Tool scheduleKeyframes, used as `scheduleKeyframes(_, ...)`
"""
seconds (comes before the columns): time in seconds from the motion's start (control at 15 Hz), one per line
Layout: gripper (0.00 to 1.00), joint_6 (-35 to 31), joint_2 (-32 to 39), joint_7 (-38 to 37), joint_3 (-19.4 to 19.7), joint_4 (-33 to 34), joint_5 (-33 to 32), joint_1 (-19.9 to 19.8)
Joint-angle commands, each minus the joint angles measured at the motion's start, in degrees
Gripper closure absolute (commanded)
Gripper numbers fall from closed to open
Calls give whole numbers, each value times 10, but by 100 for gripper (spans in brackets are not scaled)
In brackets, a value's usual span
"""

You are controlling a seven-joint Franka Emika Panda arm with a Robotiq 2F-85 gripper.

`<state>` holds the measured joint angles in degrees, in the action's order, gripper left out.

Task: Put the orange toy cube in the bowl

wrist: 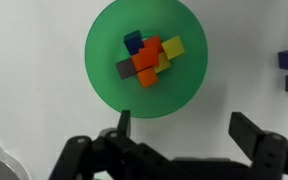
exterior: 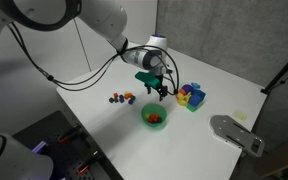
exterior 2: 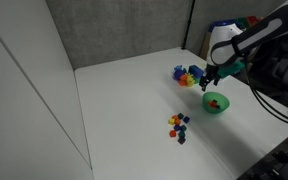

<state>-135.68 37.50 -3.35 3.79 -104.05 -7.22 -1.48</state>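
The green bowl (wrist: 146,57) sits on the white table and shows in both exterior views (exterior: 154,116) (exterior 2: 216,103). Inside it lie several small cubes, among them an orange toy cube (wrist: 146,62), yellow, blue and grey ones. My gripper (wrist: 184,128) hangs above the bowl's near edge with its fingers wide apart and nothing between them. In an exterior view the gripper (exterior: 156,88) is above the bowl, and it also shows raised over the bowl in the other view (exterior 2: 214,80).
A pile of colourful blocks (exterior: 191,96) (exterior 2: 187,76) stands beyond the bowl. A small pile of loose tiny blocks (exterior: 121,98) (exterior 2: 178,124) lies on the table. A grey flat object (exterior: 236,133) lies near the table's edge.
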Motion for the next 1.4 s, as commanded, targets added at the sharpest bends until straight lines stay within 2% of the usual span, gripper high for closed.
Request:
scheduleKeyframes(0.0, 0, 47, -80, 28, -20, -60, 23, -3)
scheduleKeyframes(0.6, 0, 184, -294, 37, -38, -169, 36, 6)
scheduleKeyframes(1.0, 0, 239, -416, 55, -38, -179, 61, 9)
scheduleKeyframes(1.33, 0, 257, -459, 55, -35, -184, 59, 10)
